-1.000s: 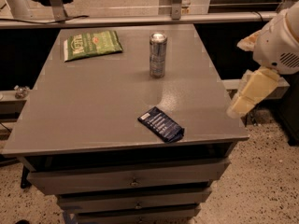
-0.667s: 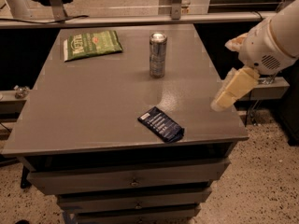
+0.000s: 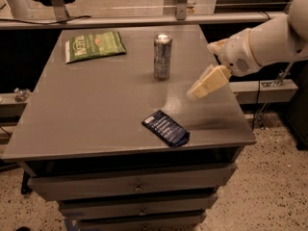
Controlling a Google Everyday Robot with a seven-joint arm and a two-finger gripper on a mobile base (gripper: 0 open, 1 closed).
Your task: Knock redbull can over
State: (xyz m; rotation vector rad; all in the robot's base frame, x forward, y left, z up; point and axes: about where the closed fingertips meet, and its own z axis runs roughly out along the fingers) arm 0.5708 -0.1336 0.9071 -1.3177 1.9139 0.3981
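Note:
The redbull can (image 3: 162, 56) is a slim silver and blue can with a shiny top. It stands upright on the grey table (image 3: 96, 109), toward the back middle. My gripper (image 3: 198, 91) comes in from the right on a white arm and hangs over the table's right side. It is to the right of the can and a little nearer the front, apart from it by about a can's height.
A green snack bag (image 3: 94, 45) lies flat at the table's back left. A flat dark-blue wrapper packet (image 3: 165, 128) lies near the front edge, below the gripper's left. Drawers sit under the tabletop. A rail runs behind the table.
My gripper and arm have moved left, from beyond the table's right edge to over the tabletop, closer to the can. The can, bag and packet have not moved.

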